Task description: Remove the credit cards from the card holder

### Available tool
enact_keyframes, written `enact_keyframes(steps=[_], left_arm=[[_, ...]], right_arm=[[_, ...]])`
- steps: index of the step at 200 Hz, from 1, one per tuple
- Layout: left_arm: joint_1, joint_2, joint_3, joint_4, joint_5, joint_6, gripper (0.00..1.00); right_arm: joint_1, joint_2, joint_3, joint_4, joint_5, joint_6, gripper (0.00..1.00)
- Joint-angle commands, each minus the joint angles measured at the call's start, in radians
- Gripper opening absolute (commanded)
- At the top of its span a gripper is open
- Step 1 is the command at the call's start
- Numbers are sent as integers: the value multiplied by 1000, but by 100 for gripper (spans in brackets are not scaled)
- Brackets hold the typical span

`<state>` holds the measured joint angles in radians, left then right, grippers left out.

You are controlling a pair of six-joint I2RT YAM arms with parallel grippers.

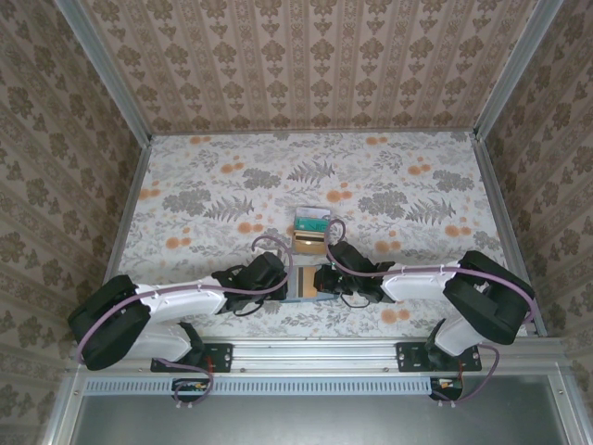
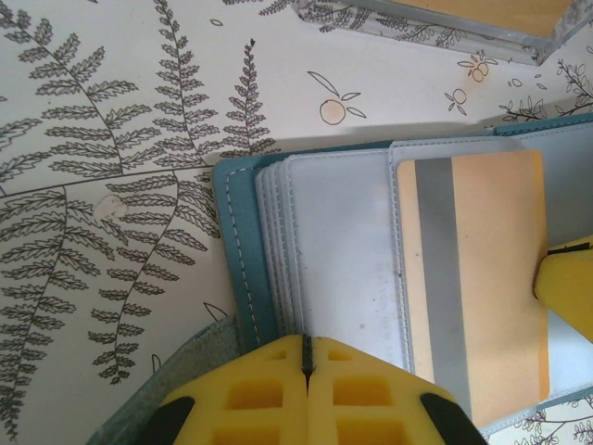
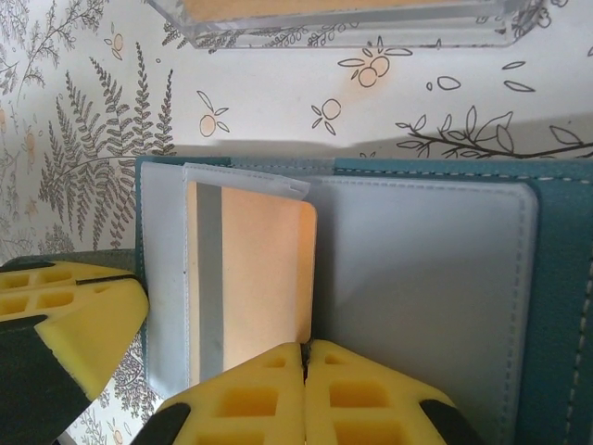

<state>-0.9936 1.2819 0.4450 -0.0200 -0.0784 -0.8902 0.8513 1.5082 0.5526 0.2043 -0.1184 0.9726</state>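
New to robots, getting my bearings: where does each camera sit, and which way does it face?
Top external: above and behind, facing down at the table; left arm and right arm show.
Left wrist: rides its arm, looks past the left pincer at the card holder.
Right wrist: likewise, past the right pincer.
Wrist views share the tan card.

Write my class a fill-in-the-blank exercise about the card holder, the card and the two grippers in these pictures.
1. The card holder lies ___ on the patterned table.
2. The orange card in it has a ___ stripe.
3. The left gripper and the right gripper both have their fingers ___.
Missing words: open; grey; shut.
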Motion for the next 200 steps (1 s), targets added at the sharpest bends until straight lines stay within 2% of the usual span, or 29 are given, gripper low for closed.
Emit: enact_keyframes(steps=[1,38,200], left_arm=[[-3,12,-4,-71,-8,9,0],[-10,16,11,-77,-6,17,0],[-10,38,24,-81,-6,23,0]], right_arm=[[-6,23,2,-7,-25,-12,10],[-7,54,27,24,-55,-13,27],[-3,47,47,54,-116,-34,20]])
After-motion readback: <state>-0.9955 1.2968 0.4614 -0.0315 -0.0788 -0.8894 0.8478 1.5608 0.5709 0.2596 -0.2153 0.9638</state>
